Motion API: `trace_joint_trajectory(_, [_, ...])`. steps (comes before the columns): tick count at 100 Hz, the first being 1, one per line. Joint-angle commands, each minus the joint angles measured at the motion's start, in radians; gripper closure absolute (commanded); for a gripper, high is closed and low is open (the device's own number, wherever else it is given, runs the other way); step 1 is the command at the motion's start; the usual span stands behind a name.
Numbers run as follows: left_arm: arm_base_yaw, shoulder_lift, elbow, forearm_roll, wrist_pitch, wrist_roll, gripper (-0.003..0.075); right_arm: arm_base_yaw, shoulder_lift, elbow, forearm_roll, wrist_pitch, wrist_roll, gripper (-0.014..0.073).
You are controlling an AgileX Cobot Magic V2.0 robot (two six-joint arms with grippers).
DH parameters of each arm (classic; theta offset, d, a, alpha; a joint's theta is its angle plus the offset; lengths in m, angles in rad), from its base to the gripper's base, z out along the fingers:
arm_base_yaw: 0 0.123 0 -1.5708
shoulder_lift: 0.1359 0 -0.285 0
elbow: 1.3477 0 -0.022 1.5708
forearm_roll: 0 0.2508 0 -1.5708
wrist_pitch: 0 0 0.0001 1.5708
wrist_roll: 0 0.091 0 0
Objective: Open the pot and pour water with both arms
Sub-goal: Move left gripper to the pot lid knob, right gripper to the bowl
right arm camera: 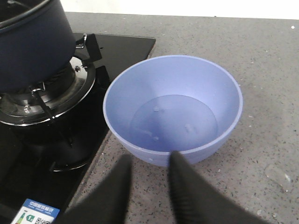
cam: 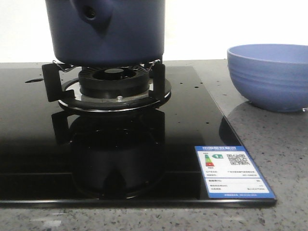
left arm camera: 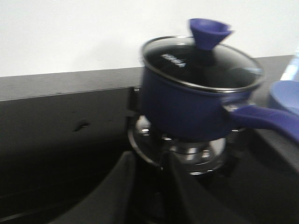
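Left gripper (left arm camera: 147,196) hangs low over the black glass cooktop (cam: 29,144), its two dark fingers spread with nothing between them, aimed at the pot (left arm camera: 187,105), which sits ahead on the burner stand (cam: 115,84) with its glass lid (left arm camera: 201,65) still on. Right gripper (right arm camera: 149,186) is likewise parted and empty, poised just short of the near rim of the periwinkle bowl (right arm camera: 173,107), which stands on the grey speckled counter (right arm camera: 261,140) at about 3 o'clock from the pot in the front view. Judging by the closed lid, the step in hand is the opening. To do it well, the left arm should rise from its low, nearly level pose, come in above the lid and close on the flared blue knob (left arm camera: 208,32) at its narrow waist, then lift straight up so the rim clears without dragging the pot on the stand. The long blue handle (left arm camera: 266,119) projects toward the front, and the right arm looks better placed to take it for the pour. The bowl seems to hold a little clear water already, so I would pour slowly.
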State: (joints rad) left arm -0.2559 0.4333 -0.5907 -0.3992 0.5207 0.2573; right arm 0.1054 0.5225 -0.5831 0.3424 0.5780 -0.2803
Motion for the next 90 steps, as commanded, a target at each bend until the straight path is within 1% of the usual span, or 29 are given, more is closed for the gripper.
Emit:
trace_joint_trajectory(1, [-0.058,0.031,-0.038,-0.057,-0.129,0.006,0.0364,0.003,0.021,-0.036,0.016,-0.063,-0.015,0.0191])
trace_joint_trajectory(5, [-0.078,0.044,-0.038,-0.057,-0.159,0.006,0.0304,0.003,0.023,-0.036,0.016,-0.063,-0.015,0.0143])
trace_joint_trajectory(10, [-0.109,0.058,-0.038,-0.057,-0.197,0.006,0.0276,0.003,0.026,-0.036,0.016,-0.067,-0.015,0.0133])
trace_joint_trajectory(21, [-0.171,0.113,-0.038,-0.058,-0.288,0.006,0.0298,0.003,0.027,-0.036,0.016,-0.084,-0.015,0.0134])
trace_joint_trajectory(29, [-0.223,0.172,-0.038,-0.058,-0.393,0.006,0.0317,0.003,0.028,-0.036,0.016,-0.099,-0.015,0.0134])
trace_joint_trajectory(40, [-0.289,0.280,-0.039,-0.045,-0.553,0.006,0.0318,0.003,0.028,-0.036,0.016,-0.108,-0.015,0.0134])
trace_joint_trajectory(53, [-0.353,0.429,-0.087,0.007,-0.657,0.006,0.0318,0.003,0.028,-0.036,0.016,-0.108,-0.015,0.0134])
trace_joint_trajectory(63, [-0.361,0.545,-0.144,0.014,-0.711,0.006,0.0302,0.003,0.028,-0.036,0.016,-0.108,-0.015,0.0134])
trace_joint_trajectory(80, [-0.359,0.697,-0.264,0.017,-0.724,0.006,0.0218,0.003,0.028,-0.036,0.016,-0.095,-0.015,0.0134])
trace_joint_trajectory(90, [-0.359,0.762,-0.323,0.026,-0.720,0.006,0.0216,0.003,0.028,-0.036,0.016,-0.088,-0.015,0.0134])
